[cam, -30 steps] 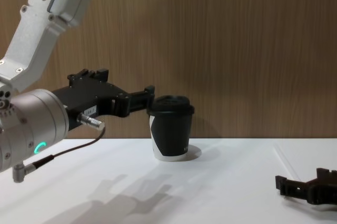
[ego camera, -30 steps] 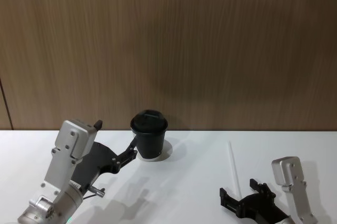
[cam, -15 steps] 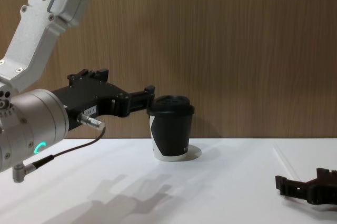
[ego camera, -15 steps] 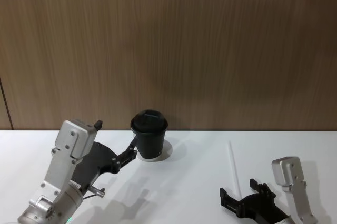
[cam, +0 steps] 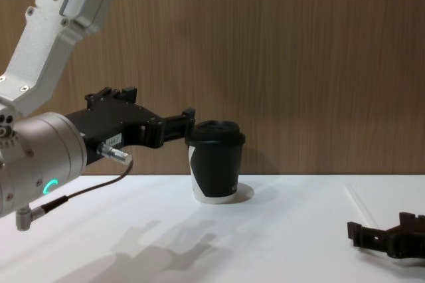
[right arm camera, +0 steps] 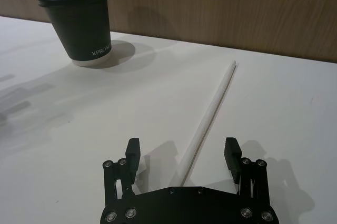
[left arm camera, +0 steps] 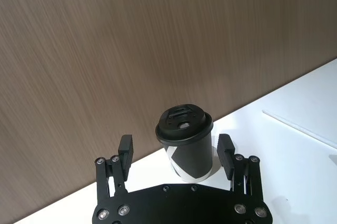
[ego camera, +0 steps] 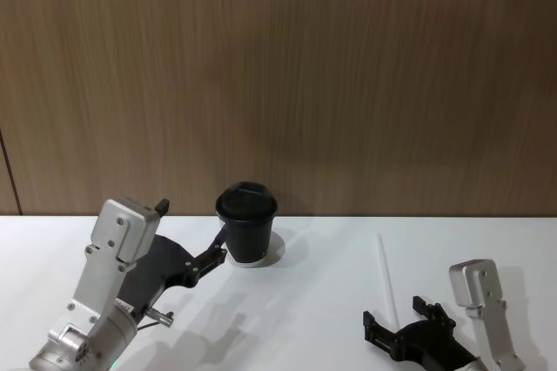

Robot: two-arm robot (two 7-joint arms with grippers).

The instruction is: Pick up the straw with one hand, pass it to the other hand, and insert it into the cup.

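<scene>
the cup [ego camera: 246, 225] [right arm camera: 84, 29] stands upright on the white desk [ego camera: 331, 301] by the wood wall, black lid on, its contents hidden; the straw [ego camera: 385, 277] [right arm camera: 210, 111] lies flat on the desk, well apart on the cup's right. the left hand [left arm camera: 175, 144] is raised level with the lid and aimed at the cup, jaws wide, one tip just beside the lid. the right hand [right arm camera: 181, 146] sits low over the desk, jaws wide, the straw's near end between them, ungripped
</scene>
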